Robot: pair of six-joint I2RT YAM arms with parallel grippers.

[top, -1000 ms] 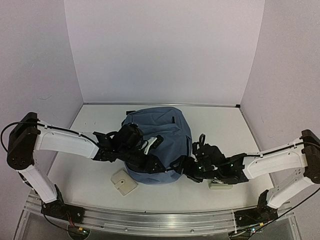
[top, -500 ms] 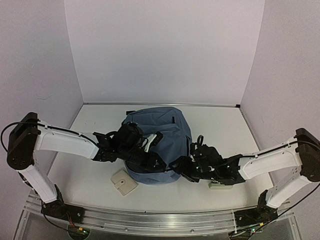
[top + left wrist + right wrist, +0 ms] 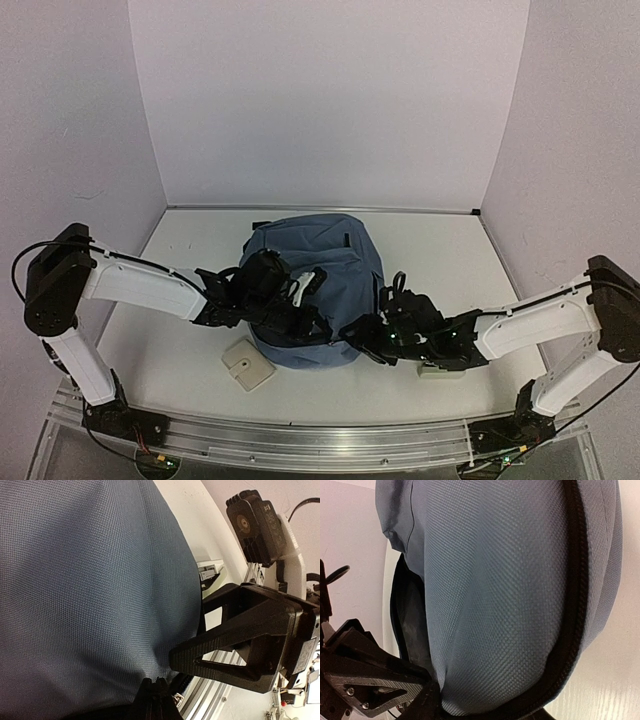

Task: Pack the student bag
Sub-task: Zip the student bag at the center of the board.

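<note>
The soft slate-blue fabric backpack with black zips [image 3: 322, 255] bulges just ahead of both grippers. The left gripper [image 3: 154, 694] has its fingers pressed together at the hem directly under its tips. The right gripper [image 3: 357, 332] straddles the zip corner in front of it; I cannot tell whether it bites. The slack cloth could slip free, or opposing pulls could drag the whole backpack rather than open it.

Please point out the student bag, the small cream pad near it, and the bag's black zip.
student bag [image 3: 335, 262]: top view, upper blue fabric.
cream pad [image 3: 247, 364]: top view, middle of its face.
black zip [image 3: 578, 570]: right wrist view, the curved run.
</note>
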